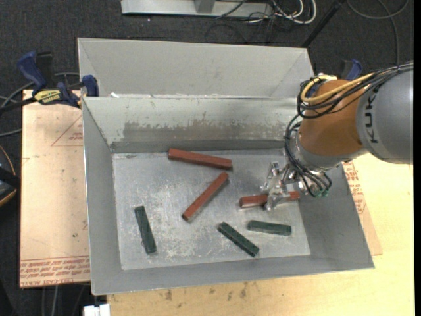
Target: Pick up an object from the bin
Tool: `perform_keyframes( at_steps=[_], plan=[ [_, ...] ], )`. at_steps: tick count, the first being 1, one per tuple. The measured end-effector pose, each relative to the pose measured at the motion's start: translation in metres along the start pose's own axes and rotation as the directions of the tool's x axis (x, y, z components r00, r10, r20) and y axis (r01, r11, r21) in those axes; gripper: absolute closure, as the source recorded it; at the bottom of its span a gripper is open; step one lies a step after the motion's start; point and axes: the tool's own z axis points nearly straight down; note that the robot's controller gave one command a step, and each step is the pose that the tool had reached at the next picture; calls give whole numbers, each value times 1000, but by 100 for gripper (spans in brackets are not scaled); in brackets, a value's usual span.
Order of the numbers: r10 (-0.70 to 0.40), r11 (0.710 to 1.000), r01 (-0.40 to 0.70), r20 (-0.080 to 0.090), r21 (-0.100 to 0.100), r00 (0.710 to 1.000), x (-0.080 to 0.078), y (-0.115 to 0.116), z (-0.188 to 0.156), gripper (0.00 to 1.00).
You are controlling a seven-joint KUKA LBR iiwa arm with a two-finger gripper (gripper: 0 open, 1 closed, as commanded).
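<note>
My gripper [272, 199] hangs low over the right part of the bin floor, under the orange cover. A short red-brown bar [252, 201] lies under its fingertips, a part right of its middle hidden by the fingers, its right end showing just past them. Just below lies a dark green bar [269, 228], and to its left a second dark green bar [238, 239] lies slanted.
A long red-brown bar [205, 197] lies diagonally in the middle of the bin. Another red-brown bar [199, 158] lies near the back wall. A dark green bar [145, 229] lies at the front left. The arm reaches in from the right.
</note>
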Motion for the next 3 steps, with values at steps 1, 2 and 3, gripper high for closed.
perform_keyframes(
  at_steps=[1,2,3],
  plan=[
    [0,1000,0,-2,0,1000,0,0,-6,100],
    [1,1000,-1,-4,-1,1000,0,0,-11,100],
    [1,1000,-1,-11,-2,1000,1,1,-22,100]
  ],
)
